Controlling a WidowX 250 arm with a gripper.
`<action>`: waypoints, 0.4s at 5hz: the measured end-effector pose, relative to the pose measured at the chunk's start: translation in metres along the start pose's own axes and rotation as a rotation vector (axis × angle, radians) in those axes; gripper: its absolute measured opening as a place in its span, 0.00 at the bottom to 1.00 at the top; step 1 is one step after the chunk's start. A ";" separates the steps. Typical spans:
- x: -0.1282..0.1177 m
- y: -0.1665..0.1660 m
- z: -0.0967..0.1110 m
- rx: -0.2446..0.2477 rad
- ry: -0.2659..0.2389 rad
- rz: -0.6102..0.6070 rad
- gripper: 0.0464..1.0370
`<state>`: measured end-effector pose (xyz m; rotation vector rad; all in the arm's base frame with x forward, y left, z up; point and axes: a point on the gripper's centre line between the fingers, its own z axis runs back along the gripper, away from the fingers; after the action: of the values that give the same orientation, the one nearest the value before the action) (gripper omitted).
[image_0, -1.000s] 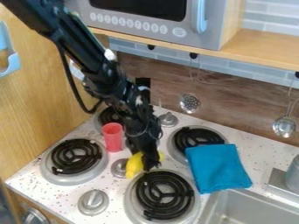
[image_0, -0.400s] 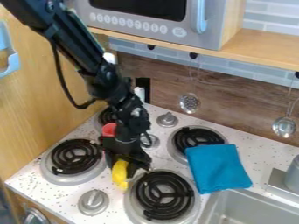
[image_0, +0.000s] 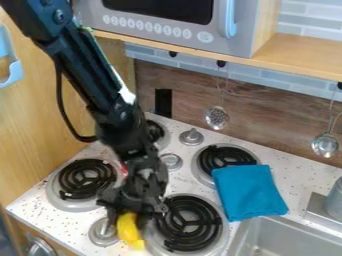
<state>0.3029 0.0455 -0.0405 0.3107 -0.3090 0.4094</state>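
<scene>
In the camera view, my gripper (image_0: 132, 218) pinches a yellow thing (image_0: 127, 231) between the near-left knob (image_0: 101, 235) and the near-right burner (image_0: 183, 239), left of the blue cloth (image_0: 250, 192).

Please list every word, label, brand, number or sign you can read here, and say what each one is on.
Microwave front: a row of small round marks with a larger one at its right end; too small to read.
Stove knobs, blue cloth, yellow object: no readable text.
Nothing can be quoted.
</scene>
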 end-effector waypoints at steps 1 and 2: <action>-0.012 0.000 0.001 -0.016 0.013 0.027 0.57; -0.018 -0.002 0.001 -0.046 0.015 0.033 0.63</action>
<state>0.2876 0.0374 -0.0464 0.2579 -0.3088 0.4361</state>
